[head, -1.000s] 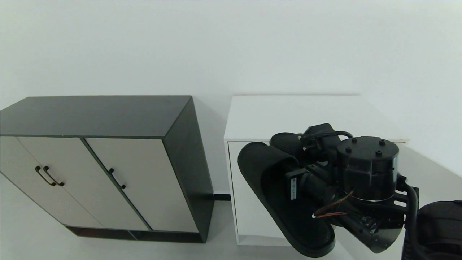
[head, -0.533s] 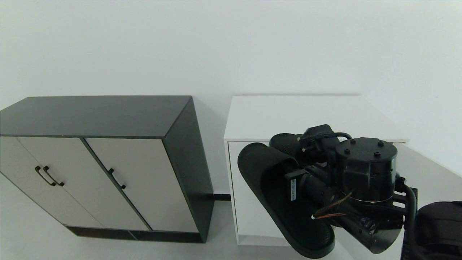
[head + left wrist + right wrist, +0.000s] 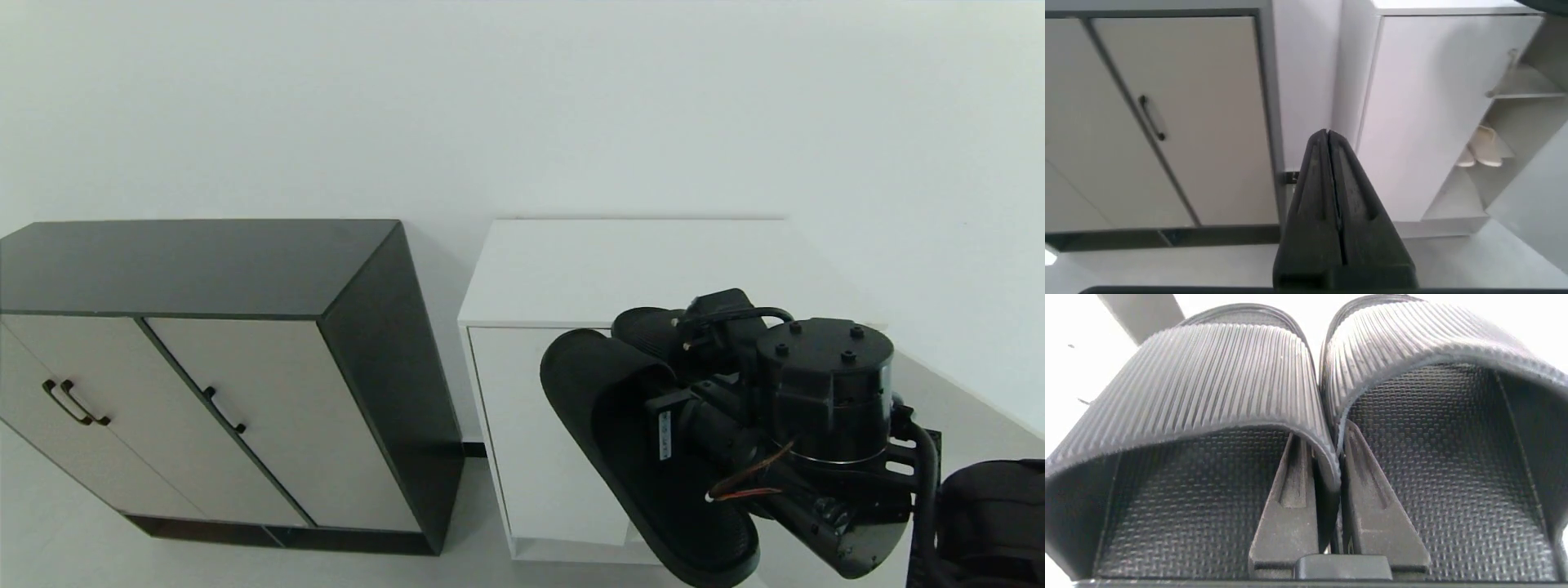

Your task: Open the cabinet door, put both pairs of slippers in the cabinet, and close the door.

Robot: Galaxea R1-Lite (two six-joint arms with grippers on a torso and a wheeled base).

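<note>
Slippers: black pair (image 3: 608, 392) held up on the right, in front of white cabinet (image 3: 620, 269)
Right gripper (image 3: 1325, 439): clamped on both inner edges
Left gripper (image 3: 1328, 143): pinched tight, nothing in it

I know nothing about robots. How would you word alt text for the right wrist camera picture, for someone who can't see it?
The right gripper is shut on a pair of black slippers, seen close up from behind. One finger sits inside each slipper, and together they pinch the two touching ribbed straps. The textured insoles stretch out on either side.
</note>
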